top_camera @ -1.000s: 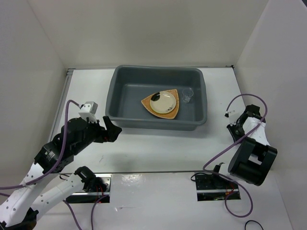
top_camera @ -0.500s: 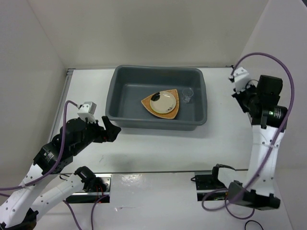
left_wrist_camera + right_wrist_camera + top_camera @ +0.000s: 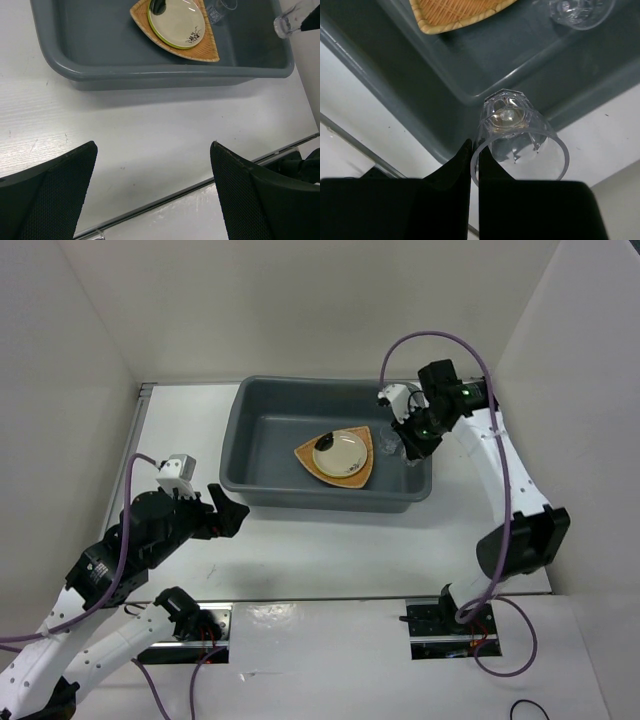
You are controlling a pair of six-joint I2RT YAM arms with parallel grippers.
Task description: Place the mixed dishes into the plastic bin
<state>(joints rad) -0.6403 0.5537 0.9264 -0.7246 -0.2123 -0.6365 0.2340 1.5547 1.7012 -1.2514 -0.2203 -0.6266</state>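
Note:
The dark grey plastic bin (image 3: pixel 320 498) stands at the middle back of the table. Inside it lies the tan wooden plate (image 3: pixel 362 476), with the lime-green plate (image 3: pixel 152 26) and the cream plate with dark marks (image 3: pixel 345 453) stacked on it. One clear cup (image 3: pixel 390 438) stands in the bin beside them. My right gripper (image 3: pixel 412 436) is shut on the rim of the second clear cup (image 3: pixel 520 132) and holds it above the bin's right near corner. My left gripper (image 3: pixel 232 512) is open and empty over the table at the bin's front left.
White walls enclose the table on three sides. A metal strip (image 3: pixel 200 182) runs along the near edge in the left wrist view. The right arm's purple cable (image 3: pixel 430 340) loops above the bin's far right corner.
My right arm has swung from the right side of the table up and leftward to the bin's right end. My left arm has shifted only slightly.

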